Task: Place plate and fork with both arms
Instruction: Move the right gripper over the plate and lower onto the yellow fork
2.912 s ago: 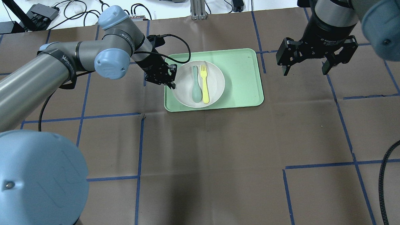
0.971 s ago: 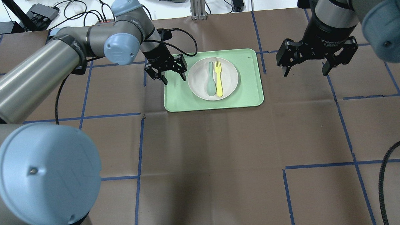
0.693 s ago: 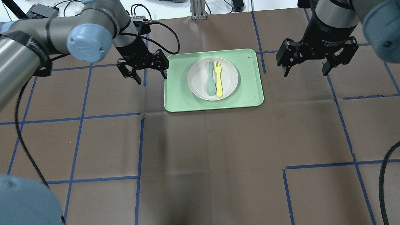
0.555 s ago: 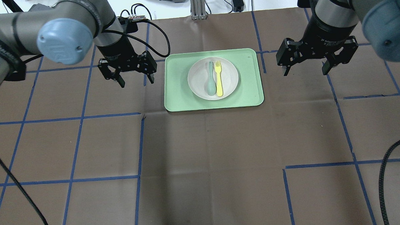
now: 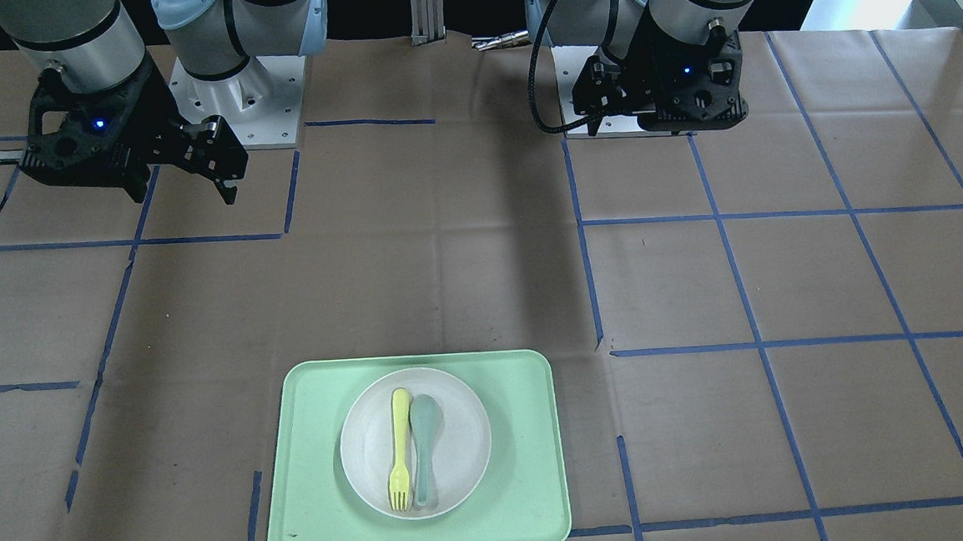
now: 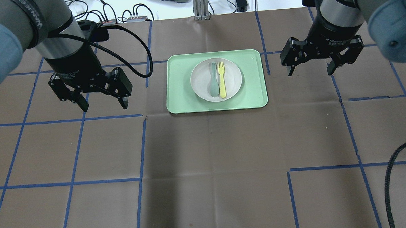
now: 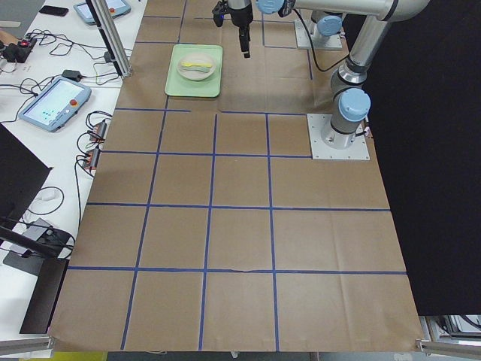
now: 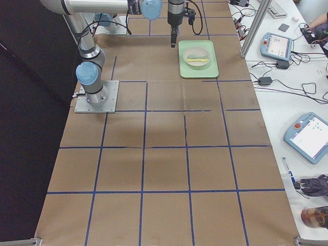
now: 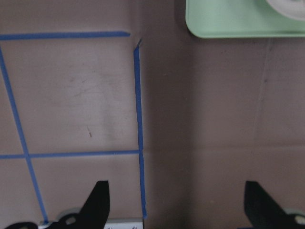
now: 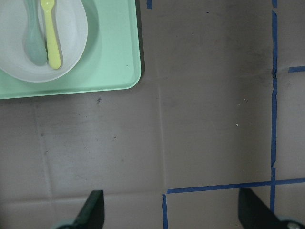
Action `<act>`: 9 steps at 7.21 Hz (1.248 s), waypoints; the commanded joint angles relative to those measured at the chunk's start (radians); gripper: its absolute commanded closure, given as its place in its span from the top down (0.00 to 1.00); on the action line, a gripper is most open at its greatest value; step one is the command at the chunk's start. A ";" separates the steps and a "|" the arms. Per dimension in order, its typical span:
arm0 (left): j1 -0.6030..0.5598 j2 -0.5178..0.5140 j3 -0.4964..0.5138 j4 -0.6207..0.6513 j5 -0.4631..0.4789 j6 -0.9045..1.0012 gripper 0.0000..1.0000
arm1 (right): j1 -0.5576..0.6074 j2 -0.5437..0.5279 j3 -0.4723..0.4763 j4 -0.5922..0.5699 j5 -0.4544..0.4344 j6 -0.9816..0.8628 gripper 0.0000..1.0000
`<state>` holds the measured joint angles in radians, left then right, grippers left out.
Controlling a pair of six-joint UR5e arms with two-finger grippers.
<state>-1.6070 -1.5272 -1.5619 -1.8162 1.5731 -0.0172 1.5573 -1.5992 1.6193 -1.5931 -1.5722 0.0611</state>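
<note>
While both arms hung clear of it, the round off-white shallow plate sat near the middle of the rectangular mint-green tray on the brown-papered counter. Slim pale-yellow plastic fork lay flat in the plate, tines pointing away from the robot, just beside a grey-green spoon. Left gripper hovered well to the tray's left, jaws apart, empty. Right gripper hovered near the tray's right edge, jaws likewise apart, empty. Judged: fork light, stiff, smooth; best pinched across the handle, though the spoon crowded one side. Plate looked rigid and light but slick; its raised rim offered the only hold, one finger inside, one outside.
</note>
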 commanded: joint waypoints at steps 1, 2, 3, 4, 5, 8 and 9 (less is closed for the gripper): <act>0.001 0.003 0.010 -0.031 0.005 -0.001 0.99 | 0.001 0.046 -0.018 -0.051 0.000 0.005 1.00; 0.005 0.002 0.006 -0.028 -0.007 0.002 0.99 | 0.010 0.101 -0.054 -0.088 0.001 0.049 1.00; 0.010 0.005 0.011 -0.008 -0.007 -0.010 1.00 | 0.064 0.178 -0.118 -0.105 -0.002 0.061 1.00; 0.003 0.010 -0.022 0.044 -0.002 -0.001 1.00 | 0.122 0.270 -0.195 -0.128 -0.003 0.095 1.00; 0.010 0.009 -0.004 0.047 0.001 -0.006 1.00 | 0.177 0.376 -0.270 -0.175 -0.005 0.171 1.00; 0.021 -0.019 -0.015 0.057 0.008 -0.018 1.00 | 0.265 0.551 -0.326 -0.311 -0.012 0.253 1.00; 0.021 -0.019 0.003 0.063 0.008 -0.020 1.00 | 0.262 0.576 -0.308 -0.317 -0.014 0.247 1.00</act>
<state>-1.5868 -1.5438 -1.5720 -1.7595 1.5785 -0.0353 1.8136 -1.0652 1.2990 -1.8766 -1.5843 0.3049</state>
